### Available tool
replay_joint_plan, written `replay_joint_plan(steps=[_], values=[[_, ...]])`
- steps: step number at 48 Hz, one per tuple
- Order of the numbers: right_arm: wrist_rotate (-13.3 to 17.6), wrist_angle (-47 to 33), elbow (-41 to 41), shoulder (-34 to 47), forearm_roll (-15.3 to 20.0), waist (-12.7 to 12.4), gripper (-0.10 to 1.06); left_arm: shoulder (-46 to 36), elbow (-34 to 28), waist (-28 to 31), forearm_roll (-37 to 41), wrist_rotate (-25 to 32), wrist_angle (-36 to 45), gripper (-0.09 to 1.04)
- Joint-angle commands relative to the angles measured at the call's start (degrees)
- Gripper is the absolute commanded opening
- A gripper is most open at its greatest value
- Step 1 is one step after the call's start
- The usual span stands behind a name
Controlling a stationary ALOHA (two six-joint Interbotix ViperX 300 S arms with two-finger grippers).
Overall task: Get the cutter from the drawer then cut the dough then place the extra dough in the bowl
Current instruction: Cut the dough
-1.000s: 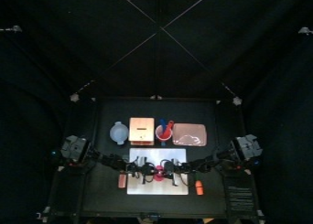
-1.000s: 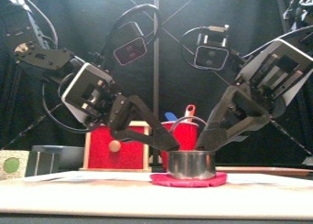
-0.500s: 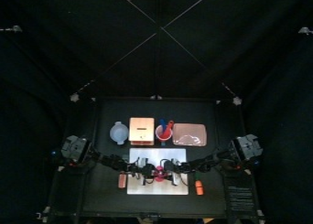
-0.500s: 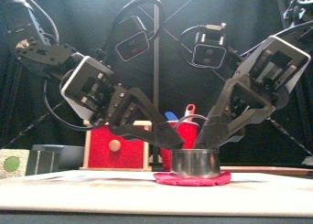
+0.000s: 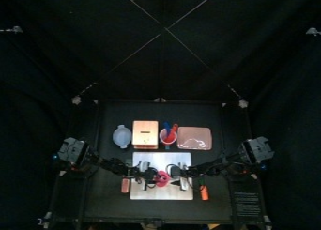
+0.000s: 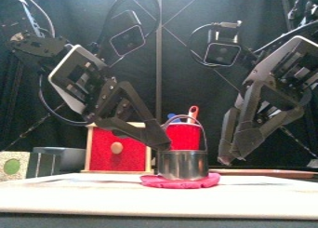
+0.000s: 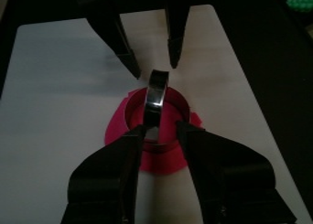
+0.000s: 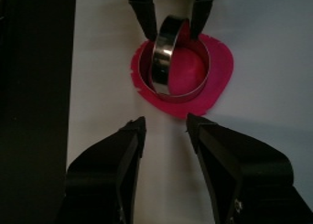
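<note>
White cutting board (image 5: 157, 192) lies along the table's front edge. The left gripper (image 7: 162, 127) is at the cutter (image 6: 181, 164), likely steadying it for the press; clamped or not, I cannot tell. The right gripper (image 8: 166, 125) hangs spread, clear of it; its wrist view shows that gap. Pink dough (image 8: 202, 72) sits mid-board under the cutter, which the front view shows standing flat.
</note>
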Motion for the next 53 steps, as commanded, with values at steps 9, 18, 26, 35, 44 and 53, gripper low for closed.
replay_joint_plan(steps=[9, 18, 26, 35, 44, 53], values=[[-0.18, 0.00, -2.02, -1.76, -1.32, -1.05, 0.79, -1.93, -1.67, 0.18, 0.44, 2.64, -2.11, 0.74], [0.00, 0.35, -2.37, -1.67, -2.02, -1.93, 0.79, -3.96, 0.97, 0.26, 0.35, 4.22, -2.02, 0.74], [0.18, 0.70, -2.72, -1.67, -2.37, -2.29, 0.79, -7.65, 3.08, 0.26, 0.26, 5.45, -2.02, 0.74], [0.18, 0.88, -3.25, -1.76, -2.37, -2.37, 0.79, -9.67, 6.59, 0.44, -1.58, 5.54, -2.02, 0.74], [0.18, 3.87, -4.66, -2.11, -2.37, -2.29, 0.79, -6.33, 5.54, 0.62, -2.55, 5.80, -2.64, 0.73], [0.18, 7.56, -6.15, -3.25, -2.37, -2.29, 0.79, -1.41, 3.43, 0.62, -2.55, 5.71, -3.96, 0.70]])
